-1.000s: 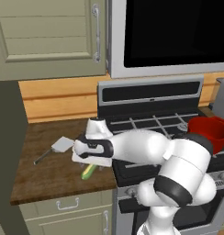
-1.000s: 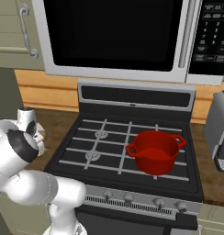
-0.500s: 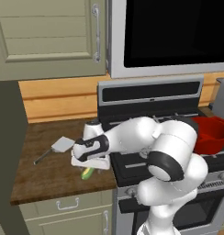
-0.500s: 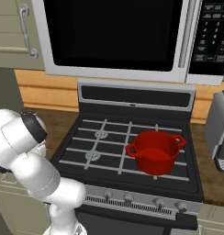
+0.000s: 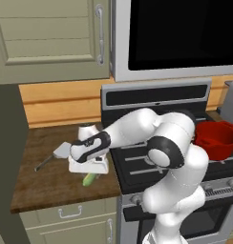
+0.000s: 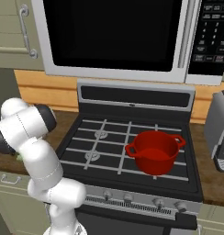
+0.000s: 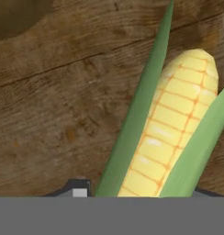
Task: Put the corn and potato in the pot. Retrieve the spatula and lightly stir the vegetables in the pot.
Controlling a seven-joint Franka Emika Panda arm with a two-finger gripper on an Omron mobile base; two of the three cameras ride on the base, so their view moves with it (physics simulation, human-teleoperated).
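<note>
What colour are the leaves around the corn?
Green, beside yellow kernels; the corn shows best in the hand view.

Microwave (image 6: 114, 36), stove (image 6: 132, 147), toaster (image 6: 220, 131)

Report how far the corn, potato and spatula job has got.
Nothing is finished: the pot on the stove looks empty. In hand: the hand is down over the corn on the wooden counter, but I cannot tell whether it grips it. The spatula lies untouched beside it. Left: corn and potato into the pot, then fetching the spatula and stirring.
</note>
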